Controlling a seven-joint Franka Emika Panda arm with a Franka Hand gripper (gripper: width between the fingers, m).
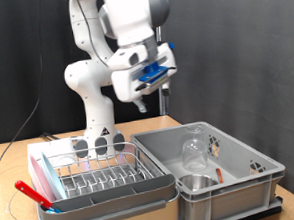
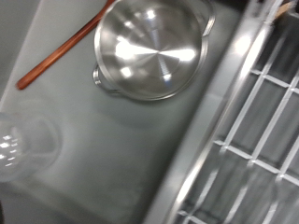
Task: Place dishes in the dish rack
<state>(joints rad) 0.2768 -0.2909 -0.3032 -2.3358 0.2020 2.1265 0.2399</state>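
Note:
The dish rack (image 1: 96,175), silver wire in a shallow grey tray, sits at the exterior view's lower left; its wires also show in the wrist view (image 2: 262,121). Beside it on the right stands a deep grey tub (image 1: 240,154). In the tub are a clear glass (image 1: 194,147) (image 2: 23,149), a shiny metal pot (image 1: 197,182) (image 2: 149,51) and a thin red-handled utensil (image 1: 219,172) (image 2: 61,51). My gripper (image 1: 144,105) hangs high above the seam between rack and tub and holds nothing that I can see. Its fingers do not show in the wrist view.
A red stick-like object (image 1: 32,193) lies across the tray's front left corner. Three dark round things (image 1: 99,145) stand at the rack's back, by the robot's base. A black curtain closes the background. The table edge runs behind rack and tub.

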